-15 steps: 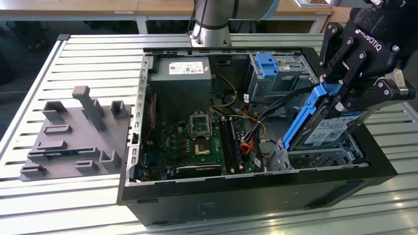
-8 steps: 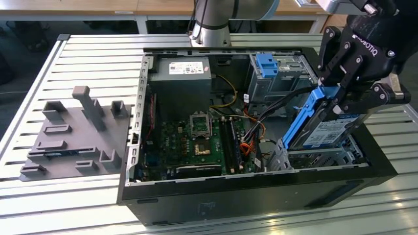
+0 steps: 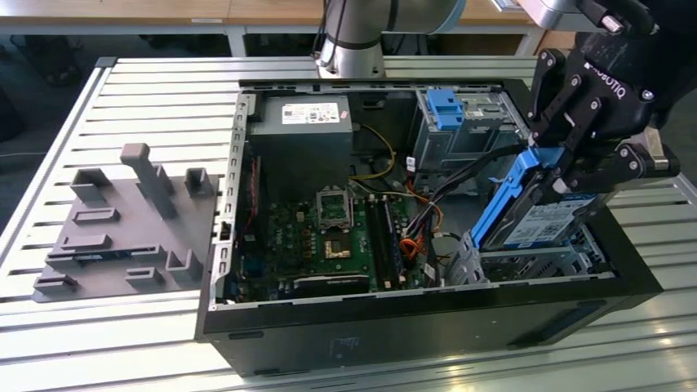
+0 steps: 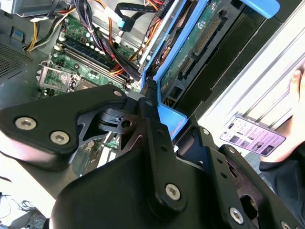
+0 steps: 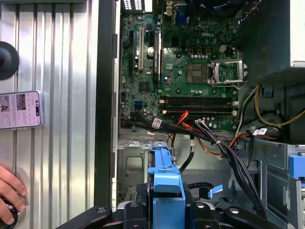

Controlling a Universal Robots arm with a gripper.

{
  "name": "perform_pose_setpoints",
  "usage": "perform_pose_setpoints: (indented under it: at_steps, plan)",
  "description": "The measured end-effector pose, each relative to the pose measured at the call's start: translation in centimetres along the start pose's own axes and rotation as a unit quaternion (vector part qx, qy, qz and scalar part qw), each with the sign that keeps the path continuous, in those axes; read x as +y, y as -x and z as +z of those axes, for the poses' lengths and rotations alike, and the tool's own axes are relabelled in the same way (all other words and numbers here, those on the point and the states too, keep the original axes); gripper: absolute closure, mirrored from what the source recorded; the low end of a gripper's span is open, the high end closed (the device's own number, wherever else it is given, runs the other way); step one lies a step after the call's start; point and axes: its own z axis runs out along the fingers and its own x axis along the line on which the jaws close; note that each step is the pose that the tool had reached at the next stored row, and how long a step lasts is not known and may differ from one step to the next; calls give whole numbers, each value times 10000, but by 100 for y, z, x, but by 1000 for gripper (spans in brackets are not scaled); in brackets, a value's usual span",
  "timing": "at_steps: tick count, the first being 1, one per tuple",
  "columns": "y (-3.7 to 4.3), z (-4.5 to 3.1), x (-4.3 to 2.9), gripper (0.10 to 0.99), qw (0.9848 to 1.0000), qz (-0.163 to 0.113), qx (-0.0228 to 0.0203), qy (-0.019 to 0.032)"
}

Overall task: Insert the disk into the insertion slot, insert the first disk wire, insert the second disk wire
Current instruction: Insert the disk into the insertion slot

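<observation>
The disk (image 3: 536, 211), a grey drive with a white label in a bright blue carrier, hangs tilted on edge over the open computer case at the exterior view's right. My gripper (image 3: 575, 167) is shut on its upper part. Just below the disk's lower end lies the insertion slot (image 3: 525, 263), a low grey perforated cage. In the second wrist view my black fingers (image 4: 151, 121) clamp the blue carrier (image 4: 167, 114), and the disk's green circuit side (image 4: 190, 45) faces the camera. In the first wrist view the carrier (image 5: 164, 179) stands over the grey bay (image 5: 136, 164). Loose wires (image 5: 224, 148) run beside it.
A taller grey box with a blue clip (image 3: 446, 106) stands behind the slot. The motherboard (image 3: 332, 233) and a power supply (image 3: 310, 122) fill the case. A grey fixture plate (image 3: 120, 237) lies at the exterior view's left. A phone (image 5: 19, 109) and a person's hand (image 5: 9, 191) rest beside the case.
</observation>
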Motion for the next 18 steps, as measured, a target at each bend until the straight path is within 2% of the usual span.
perform_pose_setpoints:
  at_steps: [13,15,18]
  plan:
    - [0,24,-1,722,10000,0,0,0]
    - [0,63,-2,722,10000,0,0,0]
    - [-1,69,-2,722,10000,0,0,0]
